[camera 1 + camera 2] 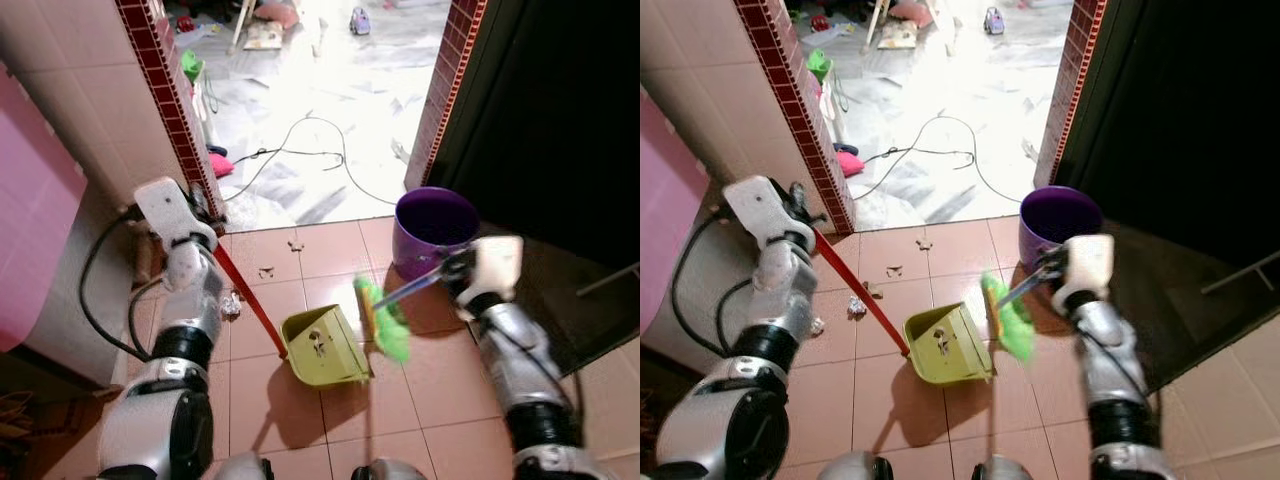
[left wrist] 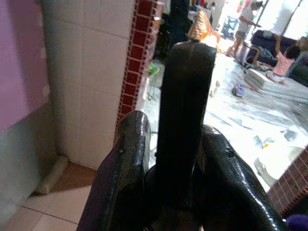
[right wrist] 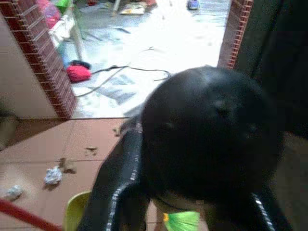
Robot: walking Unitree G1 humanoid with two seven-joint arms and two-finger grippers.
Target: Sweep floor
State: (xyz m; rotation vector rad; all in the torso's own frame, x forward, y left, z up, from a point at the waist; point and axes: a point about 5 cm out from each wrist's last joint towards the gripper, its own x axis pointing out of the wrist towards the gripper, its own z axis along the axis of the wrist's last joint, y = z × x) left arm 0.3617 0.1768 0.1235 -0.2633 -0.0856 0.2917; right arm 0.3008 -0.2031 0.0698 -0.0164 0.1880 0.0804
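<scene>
At the left of the head views the left gripper (image 1: 800,205) is closed around the top of the dustpan's red handle (image 1: 248,300), and the left wrist view shows its two black fingers (image 2: 132,159) clamped on a dark rod end. That handle runs as a long diagonal from the upper left, beside the red-brick door edge, down toward the lower centre, where it joins the yellow-green dustpan (image 1: 322,347). The dustpan sits flat on the terracotta floor tiles (image 1: 420,400), and its open mouth appears to face right, toward the broom. Left of the handle, near the pink cabinet (image 1: 30,220), a crumpled white scrap (image 1: 856,305) lies on the tiles with some brown crumbs (image 1: 894,270) further up, so the sweeping looks only partly done: this litter is not yet gathered, and nothing can be clearly made out inside the pan. Just right of the pan the green broom head (image 1: 385,322) is blurred, low at the floor and close to the pan's lip. Its blue stick (image 1: 415,287) slants up and to the right into the right gripper (image 1: 455,268), which is closed around it, in front of the purple bucket (image 1: 432,228) at the dark doorway. What remains, by this judgement, is to bring the scraps on the left across into the pan.
</scene>
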